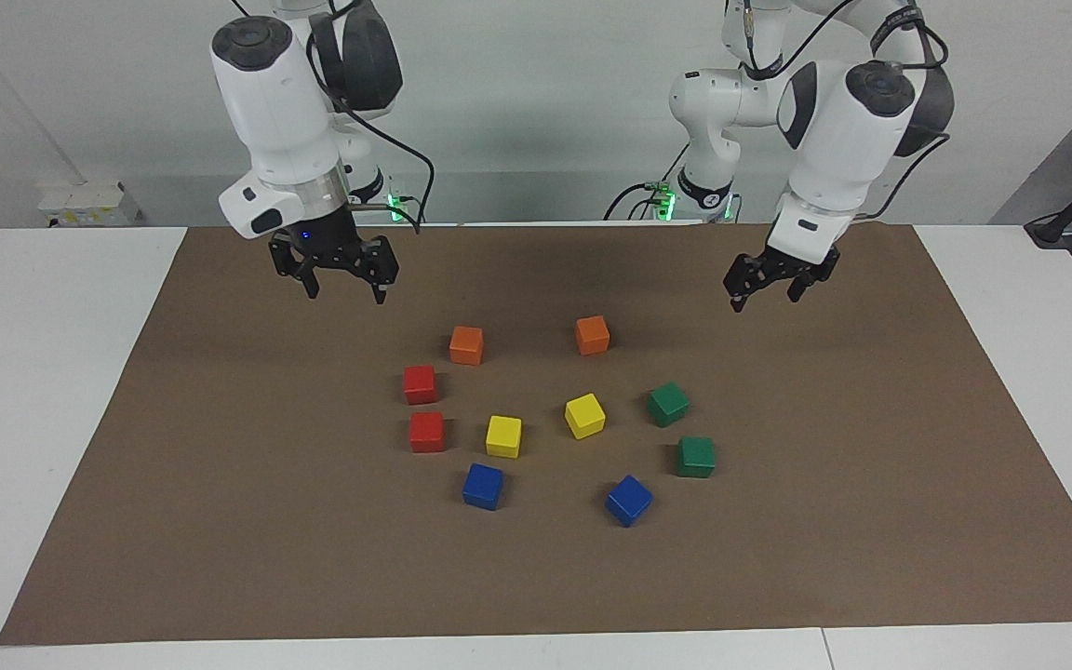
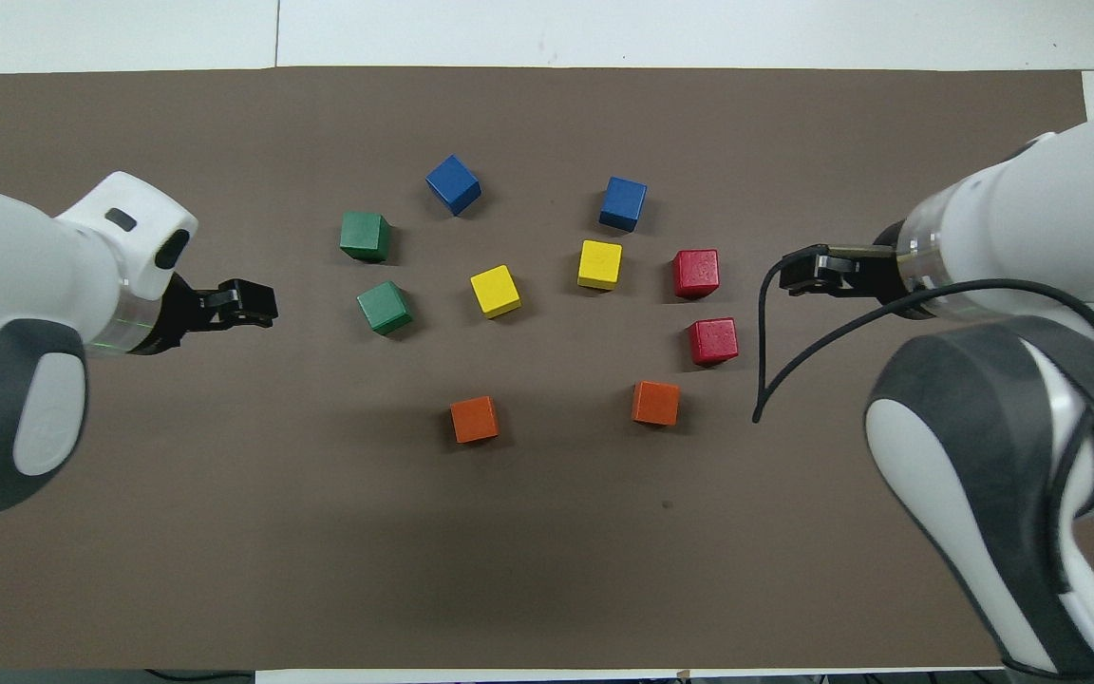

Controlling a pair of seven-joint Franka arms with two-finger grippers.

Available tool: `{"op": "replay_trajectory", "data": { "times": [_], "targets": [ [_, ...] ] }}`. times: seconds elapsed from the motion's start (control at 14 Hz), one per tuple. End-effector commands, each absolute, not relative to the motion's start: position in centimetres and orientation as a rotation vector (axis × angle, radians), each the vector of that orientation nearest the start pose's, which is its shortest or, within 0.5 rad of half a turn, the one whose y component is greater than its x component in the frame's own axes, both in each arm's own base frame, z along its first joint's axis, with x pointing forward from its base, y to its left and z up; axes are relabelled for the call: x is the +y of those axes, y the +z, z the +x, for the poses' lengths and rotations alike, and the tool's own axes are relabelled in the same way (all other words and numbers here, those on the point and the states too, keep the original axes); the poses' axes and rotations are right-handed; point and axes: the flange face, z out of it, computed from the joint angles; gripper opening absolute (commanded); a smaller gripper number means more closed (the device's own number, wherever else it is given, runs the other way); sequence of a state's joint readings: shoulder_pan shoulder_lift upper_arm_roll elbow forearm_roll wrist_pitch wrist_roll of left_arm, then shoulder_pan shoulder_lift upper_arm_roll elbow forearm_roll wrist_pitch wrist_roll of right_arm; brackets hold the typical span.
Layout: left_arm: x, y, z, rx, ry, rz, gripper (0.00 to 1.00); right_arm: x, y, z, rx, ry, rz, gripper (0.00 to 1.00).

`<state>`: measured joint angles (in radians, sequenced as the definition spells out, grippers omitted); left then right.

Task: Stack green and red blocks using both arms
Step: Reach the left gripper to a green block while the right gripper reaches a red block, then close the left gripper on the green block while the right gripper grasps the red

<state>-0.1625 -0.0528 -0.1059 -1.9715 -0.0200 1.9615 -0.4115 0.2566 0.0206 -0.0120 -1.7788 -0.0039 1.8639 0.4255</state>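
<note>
Two red blocks [image 1: 420,383] [image 1: 426,432] sit apart on the brown mat toward the right arm's end; they also show in the overhead view [image 2: 713,341] [image 2: 696,274]. Two green blocks [image 1: 667,404] [image 1: 696,457] sit apart toward the left arm's end, also in the overhead view [image 2: 384,307] [image 2: 364,236]. All lie flat and single. My right gripper [image 1: 345,293] [image 2: 794,271] hangs open and empty above the mat, beside the red blocks. My left gripper [image 1: 764,298] [image 2: 257,304] hangs open and empty above the mat, beside the green blocks.
Two orange cubes [image 1: 466,345] [image 1: 592,335] lie nearest the robots. Two yellow cubes [image 1: 503,436] [image 1: 584,415] lie in the middle. Two blue cubes [image 1: 483,486] [image 1: 628,500] lie farthest. The brown mat [image 1: 220,521] covers the white table.
</note>
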Motion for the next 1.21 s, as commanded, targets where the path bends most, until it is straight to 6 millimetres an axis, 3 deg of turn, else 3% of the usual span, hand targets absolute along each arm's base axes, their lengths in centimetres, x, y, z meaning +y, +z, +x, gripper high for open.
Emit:
{"op": "replay_trajectory", "data": {
  "times": [0.0, 0.29, 0.57, 0.71, 1.14],
  "targets": [
    [-18.4, 44.8, 53.8, -0.374, -0.048, -3.167, 1.00, 16.2, 51.4, 57.0, 0.375, -0.098, -3.089, 1.00],
    [-23.0, 40.4, 54.6, -0.558, -0.047, -3.156, 1.00, 17.1, 47.8, 58.3, 0.430, -0.096, -3.080, 1.00],
    [-23.7, 37.7, 56.2, -0.663, -0.024, -3.130, 1.00, 17.0, 42.5, 58.4, 0.436, -0.135, -3.067, 1.00],
    [-25.4, 36.0, 57.4, -0.693, 0.001, -3.118, 1.00, 17.1, 40.9, 58.4, 0.439, -0.133, -3.067, 1.00],
    [-24.6, 33.5, 57.3, -0.710, -0.007, -3.091, 1.00, 18.2, 36.8, 56.6, 0.349, -0.143, -3.077, 1.00]
  ]
}}
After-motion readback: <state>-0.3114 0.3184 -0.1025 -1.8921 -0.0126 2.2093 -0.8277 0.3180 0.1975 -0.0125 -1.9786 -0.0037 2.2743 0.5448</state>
